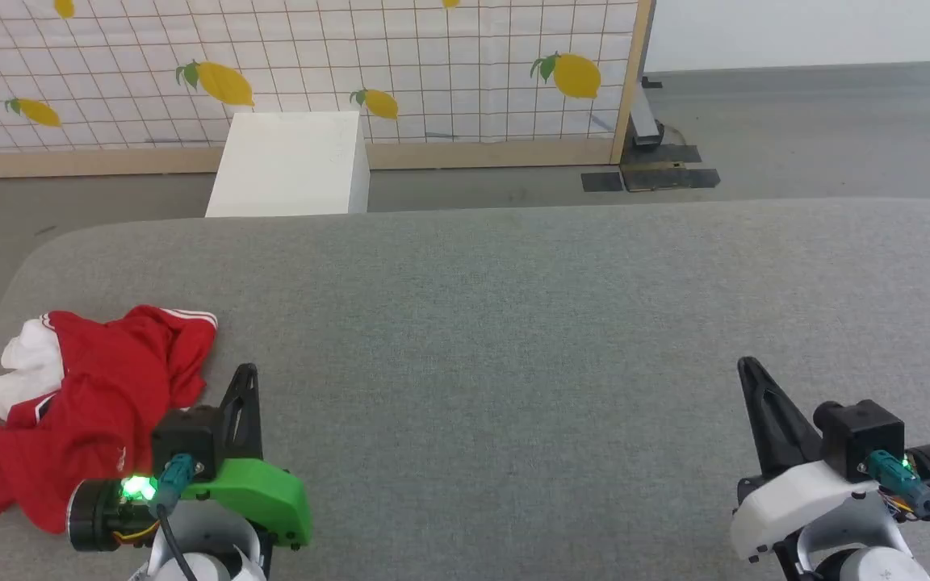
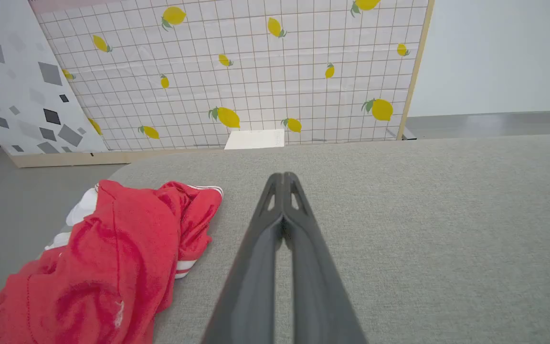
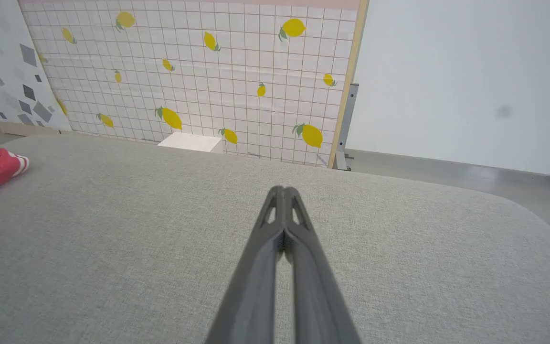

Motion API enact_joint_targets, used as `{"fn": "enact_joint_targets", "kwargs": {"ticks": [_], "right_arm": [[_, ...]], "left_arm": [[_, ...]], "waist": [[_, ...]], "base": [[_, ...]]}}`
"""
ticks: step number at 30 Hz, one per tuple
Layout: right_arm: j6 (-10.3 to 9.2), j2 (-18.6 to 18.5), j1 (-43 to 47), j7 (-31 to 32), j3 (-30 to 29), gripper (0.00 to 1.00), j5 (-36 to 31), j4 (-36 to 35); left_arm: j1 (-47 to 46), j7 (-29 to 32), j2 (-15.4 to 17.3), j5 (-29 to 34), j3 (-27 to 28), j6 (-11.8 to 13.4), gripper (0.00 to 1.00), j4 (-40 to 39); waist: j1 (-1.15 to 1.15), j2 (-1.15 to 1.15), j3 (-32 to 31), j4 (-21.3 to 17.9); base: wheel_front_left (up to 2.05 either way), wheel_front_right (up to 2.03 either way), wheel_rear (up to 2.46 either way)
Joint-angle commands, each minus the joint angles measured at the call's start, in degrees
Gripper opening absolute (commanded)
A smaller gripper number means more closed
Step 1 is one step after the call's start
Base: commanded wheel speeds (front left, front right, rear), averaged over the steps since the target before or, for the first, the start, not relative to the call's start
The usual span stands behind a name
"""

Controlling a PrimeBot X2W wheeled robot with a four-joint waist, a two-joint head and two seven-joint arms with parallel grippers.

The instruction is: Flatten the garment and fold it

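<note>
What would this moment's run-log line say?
stage: not started; garment: red-and-white thin-fabric jersey, crumpled, left end of grey padded table; left gripper: shut, empty, beside jersey; right gripper: shut, empty

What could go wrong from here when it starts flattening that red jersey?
The garment is bunched near the left edge of the grey surface, so a pull might drag it off. The left tool is shut beside it; unopened, it would likely shove fabric. The right tool sits far away.
</note>
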Motion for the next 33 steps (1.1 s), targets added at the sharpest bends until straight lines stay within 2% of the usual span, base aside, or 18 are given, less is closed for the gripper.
{"fn": "enact_joint_targets", "kwargs": {"ticks": [1, 21, 22, 33], "right_arm": [[-0.10, 0.0, -0.9, 0.2, 0.1, 0.00, -0.2, 0.1], [-0.10, 0.0, -0.9, 0.2, 0.1, 0.00, -0.2, 0.1], [0.00, 0.0, 0.0, 0.0, 0.0, 1.00, 0.0, 0.0], [-0.01, 0.0, 0.6, -0.9, -0.3, 1.00, 1.8, 0.8]], "left_arm": [[0.7, 0.1, -0.2, 0.6, 0.2, 0.0, 0.00, -0.2], [0.7, 0.1, -0.2, 0.6, 0.2, 0.0, 0.00, -0.2], [0.0, 0.0, 0.0, 0.0, 0.0, 0.0, 1.00, 0.0], [0.1, -0.9, 0.0, -0.7, -0.9, 0.1, 1.00, 0.8]], "waist": [[0.00, 0.00, 0.0, 0.0], [0.00, 0.00, 0.0, 0.0], [0.00, 0.00, 0.0, 0.0], [0.00, 0.00, 0.0, 0.0]], "base": [[0.00, 0.00, 0.00], [0.00, 0.00, 0.00], [0.00, 0.00, 0.00], [0.00, 0.00, 0.00]]}}
